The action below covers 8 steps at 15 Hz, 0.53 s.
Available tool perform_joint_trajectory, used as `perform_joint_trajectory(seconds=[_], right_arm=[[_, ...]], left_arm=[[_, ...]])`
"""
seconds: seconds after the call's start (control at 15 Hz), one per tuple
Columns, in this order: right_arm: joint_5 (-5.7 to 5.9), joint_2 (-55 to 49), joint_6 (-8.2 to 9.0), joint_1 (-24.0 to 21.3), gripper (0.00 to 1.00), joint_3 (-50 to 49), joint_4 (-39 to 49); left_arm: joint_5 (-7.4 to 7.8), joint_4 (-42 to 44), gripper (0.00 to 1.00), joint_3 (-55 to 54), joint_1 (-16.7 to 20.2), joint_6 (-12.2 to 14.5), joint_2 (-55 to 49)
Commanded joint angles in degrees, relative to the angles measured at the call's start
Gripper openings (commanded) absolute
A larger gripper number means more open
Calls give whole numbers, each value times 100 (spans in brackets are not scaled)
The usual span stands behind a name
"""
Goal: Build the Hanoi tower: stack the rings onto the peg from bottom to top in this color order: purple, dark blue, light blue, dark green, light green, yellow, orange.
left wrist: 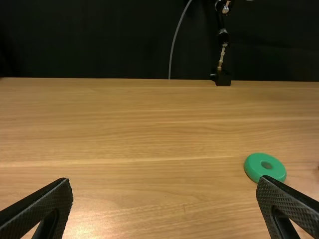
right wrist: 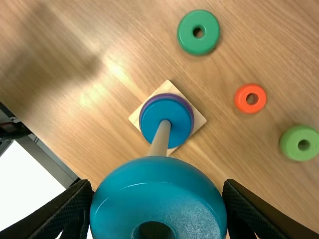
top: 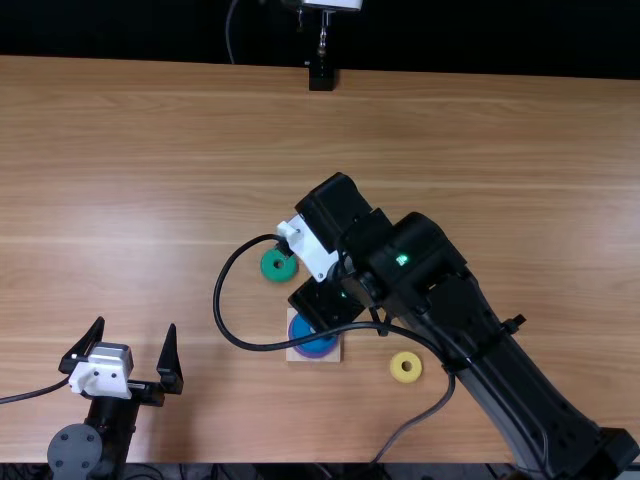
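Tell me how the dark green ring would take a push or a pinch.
The dark green ring lies flat on the table, so a push would probably slide it rather than roll it. Its thick, solid-looking body should stay stiff when pinched. The glossy, rounded rim might slip if gripped off-centre.

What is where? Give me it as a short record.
Peg: purple ring with dark blue ring on top
Right claw: gripping light blue ring
Left claw: open, empty
Loose on table: dark green, light green, yellow, orange
Next due after light blue: dark green
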Motion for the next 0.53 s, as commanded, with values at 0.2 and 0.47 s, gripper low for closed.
perform_joint_trajectory(seconds=[0.2,0.47], right_arm=[[-61,180,43,48,0,206,61],[-61,338,43,57,0,188,61]], left_arm=[[92,-28,100,-250,-3,63,-69],[92,-28,100,-250,-3,63,-69]])
